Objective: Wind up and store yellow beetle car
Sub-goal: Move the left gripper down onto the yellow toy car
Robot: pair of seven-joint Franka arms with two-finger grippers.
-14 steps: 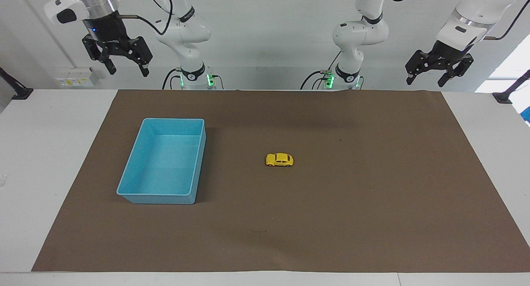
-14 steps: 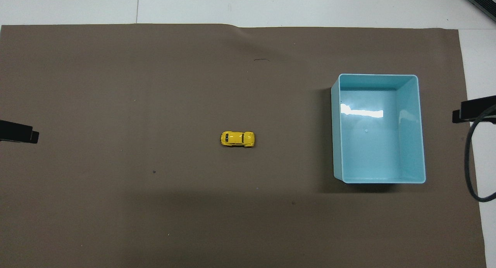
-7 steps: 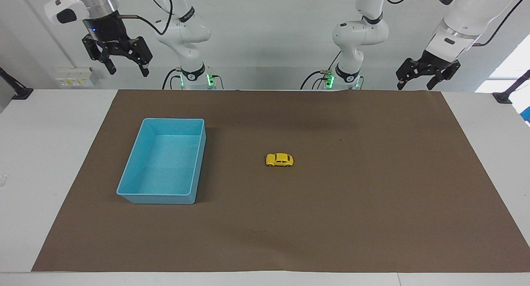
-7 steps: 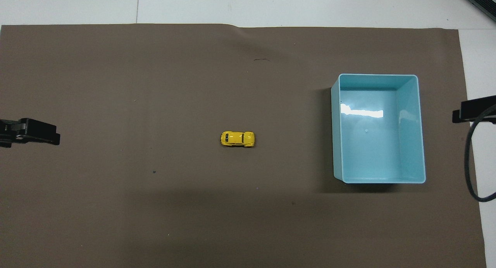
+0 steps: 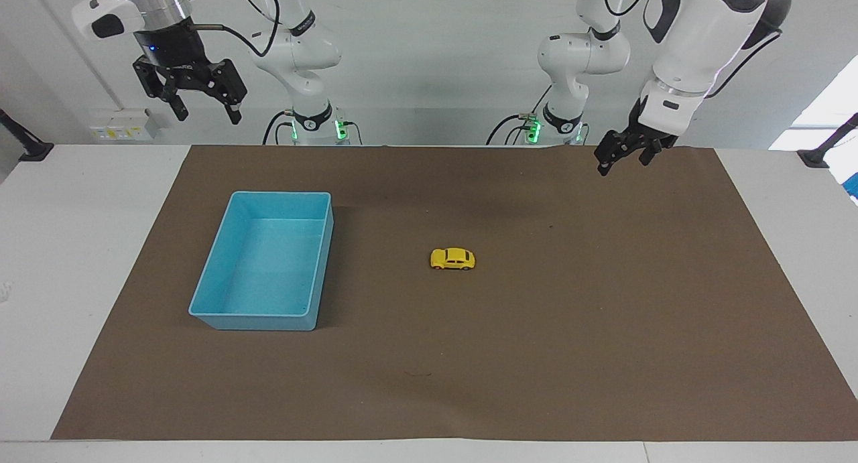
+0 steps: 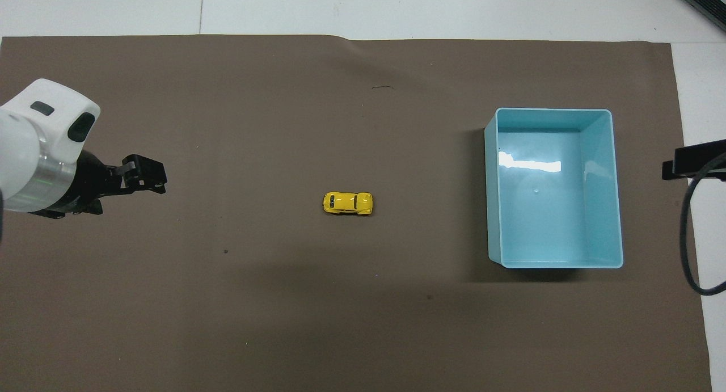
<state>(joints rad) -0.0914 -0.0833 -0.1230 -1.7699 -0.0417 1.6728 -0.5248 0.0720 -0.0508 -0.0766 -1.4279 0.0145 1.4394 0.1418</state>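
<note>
Yellow beetle car (image 5: 452, 258) sits on its wheels mid-mat on the tabletop (image 5: 80, 248), well apart from the blue bin (image 5: 221, 265) toward the right arm's end. We're at the reach-in step, nothing wound or stored yet. Our left pincer (image 5: 623, 156) hangs high over the mat's edge near the robots, pointing down, jaws spread, holding nothing. Next we'd need to bring it down over that tiny body and pinch it squarely. Our right pincer (image 5: 194, 101) waits high up near the bin's end, also open and empty.
</note>
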